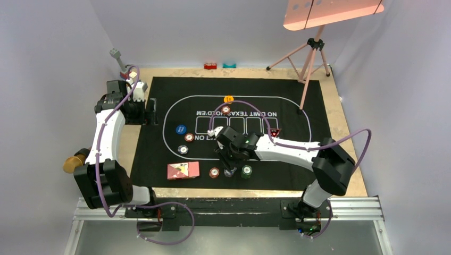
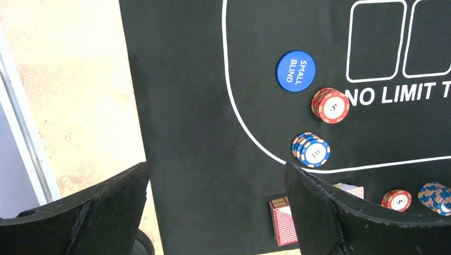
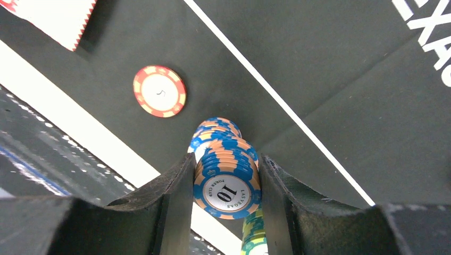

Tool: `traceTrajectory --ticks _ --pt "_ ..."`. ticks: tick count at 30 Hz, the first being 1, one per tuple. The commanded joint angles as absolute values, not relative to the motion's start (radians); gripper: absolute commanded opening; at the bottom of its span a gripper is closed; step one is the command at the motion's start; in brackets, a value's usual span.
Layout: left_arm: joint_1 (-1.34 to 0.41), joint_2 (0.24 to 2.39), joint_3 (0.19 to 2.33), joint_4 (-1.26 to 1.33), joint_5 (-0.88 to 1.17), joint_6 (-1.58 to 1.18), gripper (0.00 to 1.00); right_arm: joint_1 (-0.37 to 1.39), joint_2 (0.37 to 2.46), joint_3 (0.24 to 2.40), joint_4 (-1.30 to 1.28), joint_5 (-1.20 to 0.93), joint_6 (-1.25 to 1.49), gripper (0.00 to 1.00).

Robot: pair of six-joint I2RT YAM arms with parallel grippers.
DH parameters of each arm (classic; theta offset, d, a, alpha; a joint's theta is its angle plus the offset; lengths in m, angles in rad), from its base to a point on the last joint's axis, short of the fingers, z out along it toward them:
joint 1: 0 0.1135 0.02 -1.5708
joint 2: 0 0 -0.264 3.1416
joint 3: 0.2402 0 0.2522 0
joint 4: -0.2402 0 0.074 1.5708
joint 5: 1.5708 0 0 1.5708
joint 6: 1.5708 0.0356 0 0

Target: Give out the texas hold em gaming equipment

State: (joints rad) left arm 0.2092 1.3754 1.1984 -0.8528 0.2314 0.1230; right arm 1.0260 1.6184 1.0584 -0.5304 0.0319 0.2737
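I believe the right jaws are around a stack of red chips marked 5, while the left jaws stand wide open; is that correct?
Not quite: the stack of chips between the right jaws is blue-edged and marked 10, not red and marked 5, as the right wrist view shows. The left jaws do stand wide open.

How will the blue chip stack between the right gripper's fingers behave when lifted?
The blue chip stack is loose, slightly staggered discs, so lower chips may well slip out. The right gripper pinches only the rims, so the grip is probably slippery.
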Motion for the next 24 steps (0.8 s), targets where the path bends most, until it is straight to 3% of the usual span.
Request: traceTrajectory --ticks 1,3,12,24 --pt "0.218 1.358 1.217 -0.829 0.242 0.131 1.00 1.003 1.540 1.168 -0.561 0.080 0.337 0.06" --pt "0.218 1.353 1.215 -0.829 0.242 0.131 1.00 0.983 1.529 1.188 -0.562 0.106 0.371 0.00" --pt "0.218 1.349 1.212 -0.828 0.247 0.132 1.00 0.762 1.613 1.354 -0.528 0.180 0.414 0.00" --pt "0.218 1.350 1.203 -0.825 0.260 0.134 1.00 0.554 2.057 1.702 -0.481 0.228 0.386 0.00"
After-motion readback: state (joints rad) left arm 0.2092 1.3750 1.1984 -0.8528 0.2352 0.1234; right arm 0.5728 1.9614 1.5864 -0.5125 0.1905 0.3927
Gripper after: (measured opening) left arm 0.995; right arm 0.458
